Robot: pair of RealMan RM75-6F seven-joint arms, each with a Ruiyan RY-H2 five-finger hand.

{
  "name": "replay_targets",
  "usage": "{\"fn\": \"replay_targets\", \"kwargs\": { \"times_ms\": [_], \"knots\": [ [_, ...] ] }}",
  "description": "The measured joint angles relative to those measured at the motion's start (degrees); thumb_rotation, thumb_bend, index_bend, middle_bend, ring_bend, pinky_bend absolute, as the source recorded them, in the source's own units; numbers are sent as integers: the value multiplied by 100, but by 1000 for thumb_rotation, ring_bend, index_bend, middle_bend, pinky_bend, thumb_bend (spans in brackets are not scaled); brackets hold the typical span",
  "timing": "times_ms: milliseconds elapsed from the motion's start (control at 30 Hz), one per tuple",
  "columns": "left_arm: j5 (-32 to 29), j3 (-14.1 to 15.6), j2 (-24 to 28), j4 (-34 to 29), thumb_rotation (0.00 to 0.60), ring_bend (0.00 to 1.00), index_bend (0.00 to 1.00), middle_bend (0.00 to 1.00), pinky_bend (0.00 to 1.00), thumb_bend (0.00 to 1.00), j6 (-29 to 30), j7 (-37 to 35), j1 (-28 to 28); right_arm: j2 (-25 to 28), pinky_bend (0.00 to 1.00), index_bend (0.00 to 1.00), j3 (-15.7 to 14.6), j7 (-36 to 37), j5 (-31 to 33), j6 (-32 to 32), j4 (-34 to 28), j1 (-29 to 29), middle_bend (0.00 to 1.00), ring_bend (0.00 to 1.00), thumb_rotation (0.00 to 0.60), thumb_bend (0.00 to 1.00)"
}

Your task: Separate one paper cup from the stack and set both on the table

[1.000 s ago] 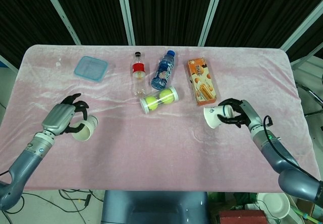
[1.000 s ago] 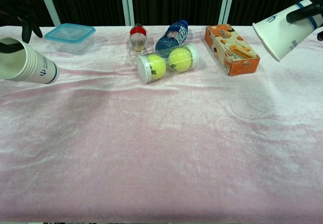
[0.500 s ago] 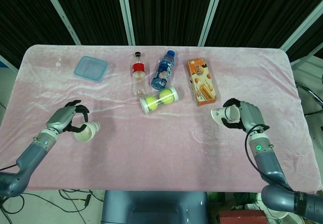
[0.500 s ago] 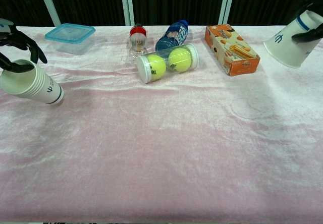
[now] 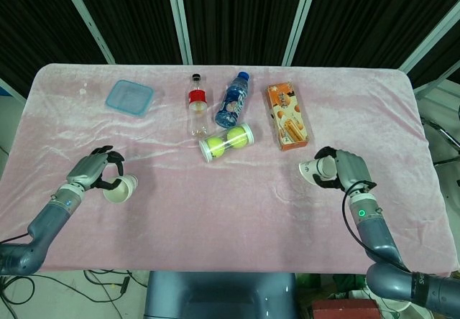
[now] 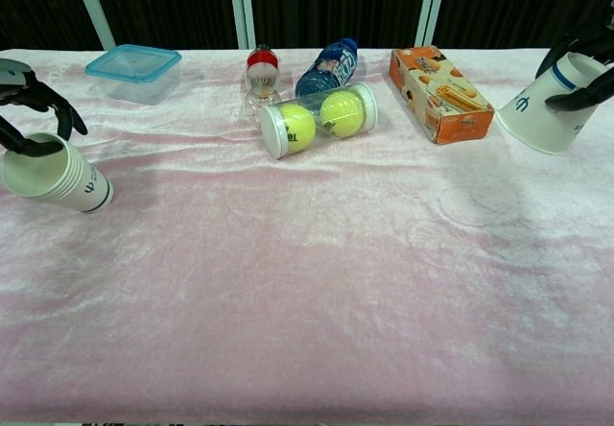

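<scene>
My left hand (image 5: 92, 169) (image 6: 27, 100) grips the rim of the white paper cup stack (image 5: 121, 188) (image 6: 56, 174), which tilts with its base touching the pink cloth near the table's left side. My right hand (image 5: 343, 168) (image 6: 581, 71) holds the single white paper cup (image 5: 313, 172) (image 6: 542, 114) upside down and tilted, its wide rim above the cloth at the right side. Both cups carry a small blue logo.
Across the back lie a blue-lidded container (image 5: 129, 97), a red-capped clear bottle (image 5: 196, 107), a blue water bottle (image 5: 233, 100), a tennis-ball tube (image 5: 226, 141) and an orange biscuit box (image 5: 287, 116). The pink-covered table (image 5: 230, 211) runs between the hands.
Both hands have lowered toward the table. The stack's base has come down to the cloth, and the single cup has sunk and turned rim-down at the right.
</scene>
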Motion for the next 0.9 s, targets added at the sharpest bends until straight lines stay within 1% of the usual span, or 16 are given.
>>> {"fn": "replay_targets", "kwargs": {
  "times_ms": [167, 500, 700, 900],
  "knots": [
    [20, 13, -10, 31, 600, 0, 685, 222, 8, 532, -12, 26, 22, -33, 873, 872, 42, -56, -16, -13, 14, -39, 730, 863, 600, 770],
    [-65, 55, 11, 92, 600, 0, 565, 188, 0, 438, -28, 207, 28, -21, 872, 872, 105, -122, 15, -56, -9, -81, 730, 863, 600, 771],
    [-124, 48, 22, 102, 600, 0, 511, 168, 0, 317, -56, 341, -18, -8, 871, 872, 153, -155, 95, -129, -3, -93, 730, 863, 600, 771],
    [-282, 26, -3, 149, 600, 0, 494, 151, 0, 255, -51, 518, -83, 22, 862, 873, 184, -197, 204, -240, 41, -90, 730, 863, 600, 770]
  ]
}}
